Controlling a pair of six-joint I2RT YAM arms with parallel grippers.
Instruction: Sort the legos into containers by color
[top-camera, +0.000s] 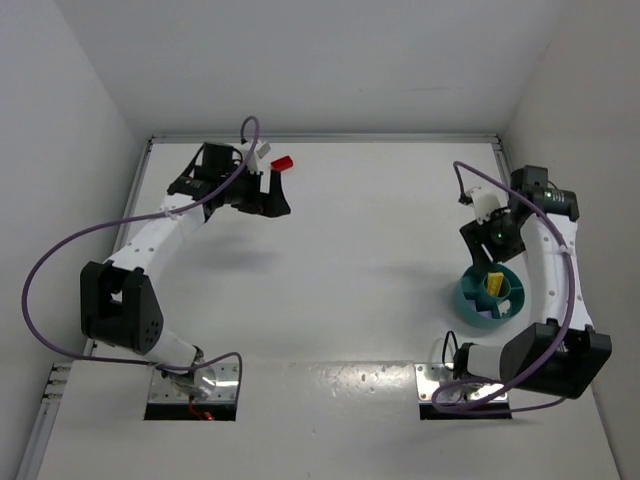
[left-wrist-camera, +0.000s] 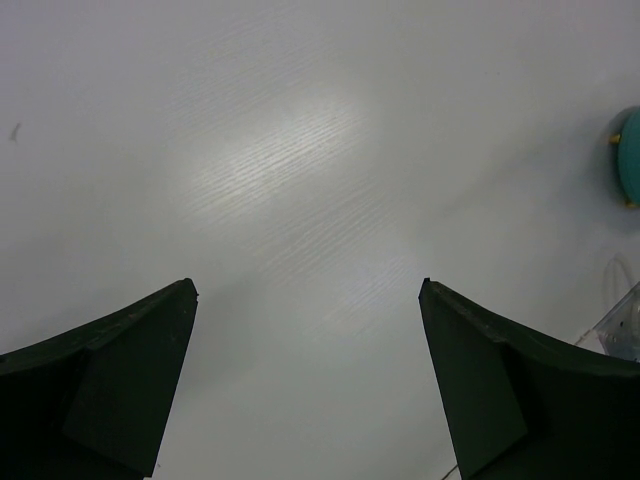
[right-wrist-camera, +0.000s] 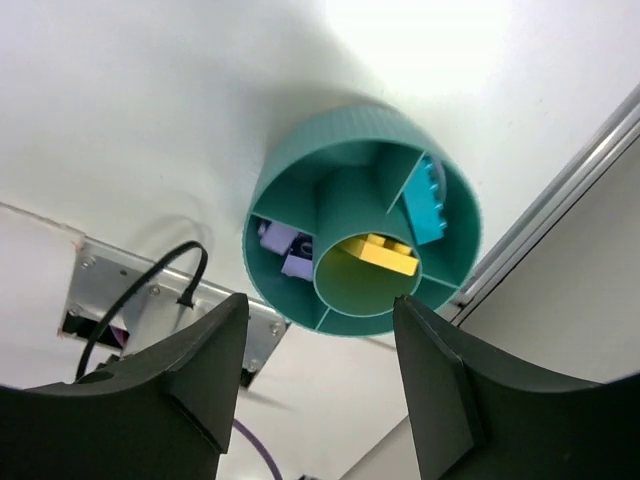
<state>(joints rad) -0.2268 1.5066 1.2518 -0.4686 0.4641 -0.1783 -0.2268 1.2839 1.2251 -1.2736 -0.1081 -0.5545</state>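
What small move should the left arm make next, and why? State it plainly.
Probably turn the left tool toward the small red plastic brick. The tool is open and empty. The brick is out of its wrist view, yet the top view shows it lying close beside the tool, near the far edge of the white table, not yet sorted.

The white table (top-camera: 360, 260) has a faint wood grain and a soft glare. A single red lego (top-camera: 282, 162) lies on it just past the far side of the left gripper (top-camera: 277, 195), outside its spread fingers. The teal dish (top-camera: 465, 298) stands on the table directly beneath the right gripper (top-camera: 487, 262). A metal mounting plate (right-wrist-camera: 110, 290) lies beside the dish, nearer the arm's base.
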